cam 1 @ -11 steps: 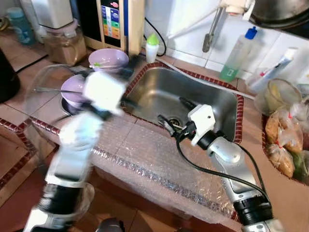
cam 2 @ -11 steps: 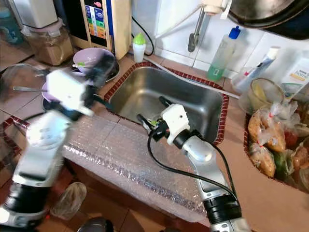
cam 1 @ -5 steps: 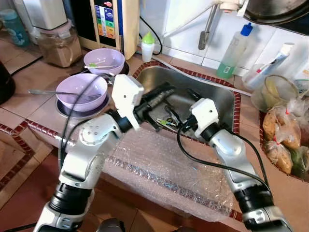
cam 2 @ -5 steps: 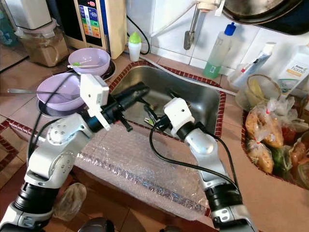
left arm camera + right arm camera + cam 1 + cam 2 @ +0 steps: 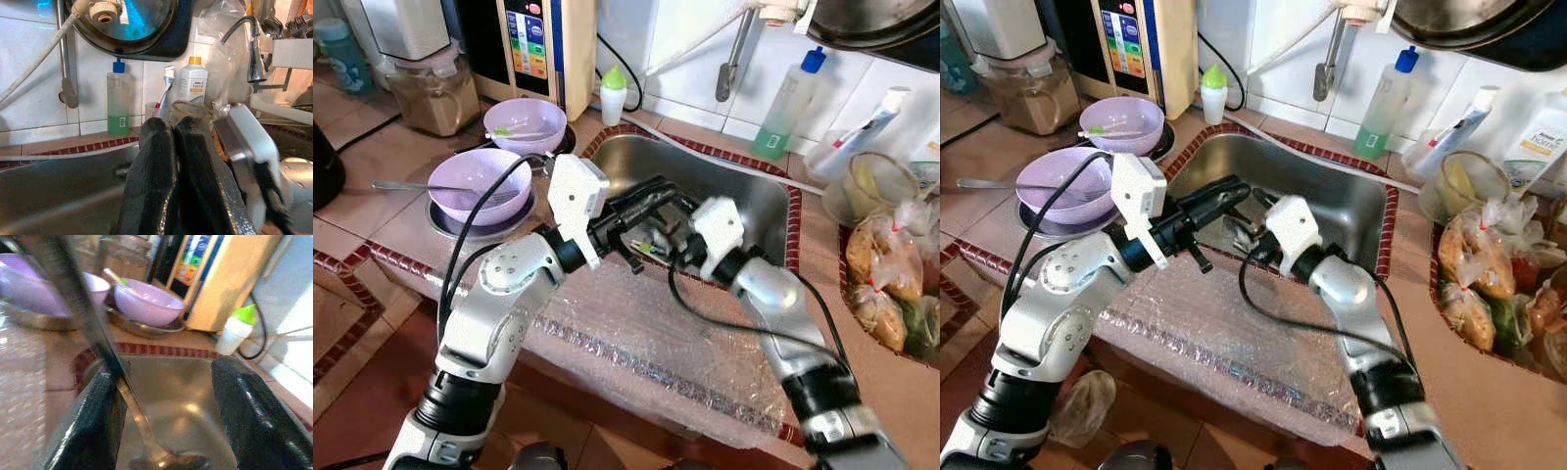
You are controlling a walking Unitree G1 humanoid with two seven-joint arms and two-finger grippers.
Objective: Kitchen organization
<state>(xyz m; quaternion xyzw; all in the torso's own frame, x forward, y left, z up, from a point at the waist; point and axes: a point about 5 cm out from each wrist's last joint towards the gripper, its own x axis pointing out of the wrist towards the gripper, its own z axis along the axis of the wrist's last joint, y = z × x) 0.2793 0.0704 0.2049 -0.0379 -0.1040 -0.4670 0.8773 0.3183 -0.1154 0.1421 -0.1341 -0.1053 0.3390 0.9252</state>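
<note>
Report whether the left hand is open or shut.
Shut: the left hand over the steel sink has its two black fingers pressed together, nothing visible between them.

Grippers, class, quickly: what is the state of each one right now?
Left gripper: closed, fingers pressed together, holding nothing visible.
Right gripper: open over the sink, a spoon beside one finger.

Bright, even daylight; the sink (image 5: 744,201) steel shows soft glare. Head views are sharp except the blurred right forearm. Wrist views are soft (near fingers (image 5: 244,416) out of focus).
</note>
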